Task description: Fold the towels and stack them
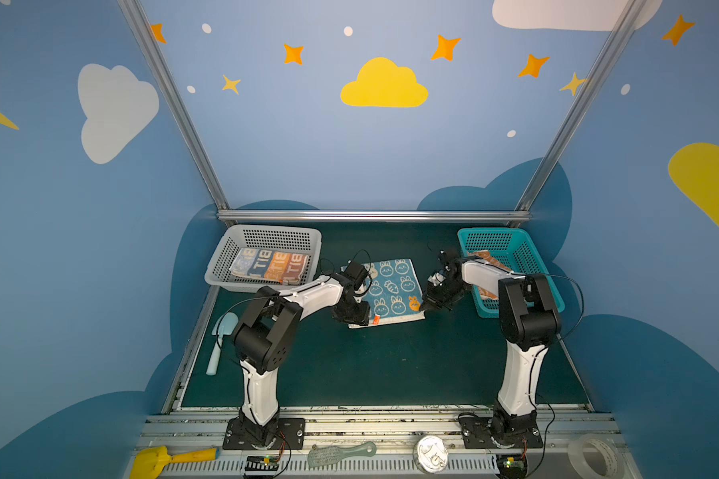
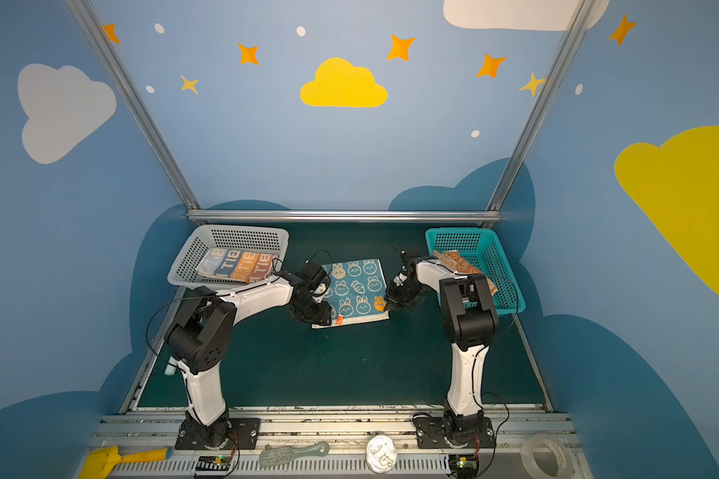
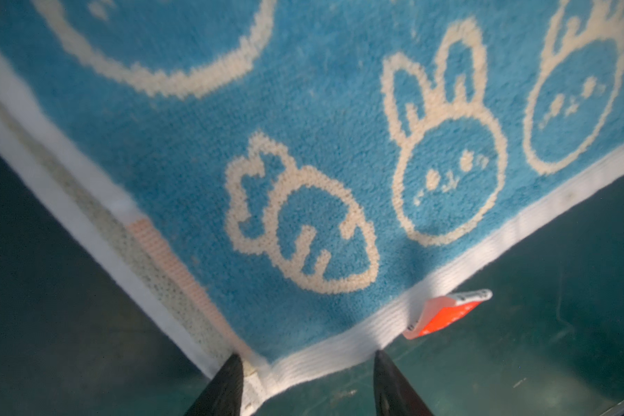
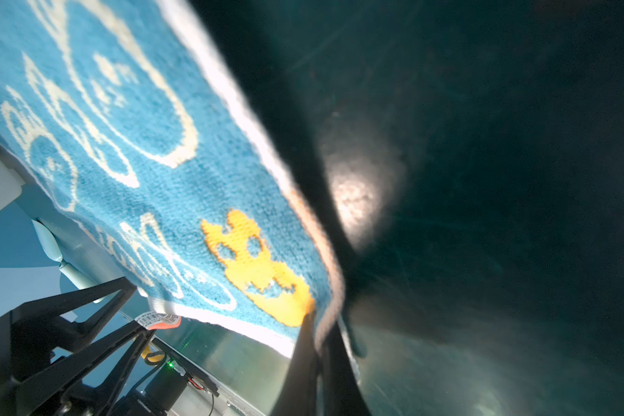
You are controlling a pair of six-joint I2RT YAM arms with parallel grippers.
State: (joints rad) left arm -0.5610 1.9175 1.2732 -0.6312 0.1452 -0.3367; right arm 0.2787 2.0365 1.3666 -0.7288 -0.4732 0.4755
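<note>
Blue towel (image 1: pixel 393 286) lies mid-mat (image 1: pixel 370 365), between the baskets. The left wrist view shows the left gripper (image 3: pixel 303 376): jaws apart, straddling the near corner beside the orange tag (image 3: pixel 444 313), not clamped. In the top views the wrist hides this. Right wrist view: right gripper (image 4: pixel 319 345) pinched tight on the other near corner. Only the top views show the striped towel (image 1: pixel 270 265) in the grey basket (image 1: pixel 225 259) and the orange towel (image 1: pixel 488 259) in the teal basket (image 1: pixel 528 253).
</note>
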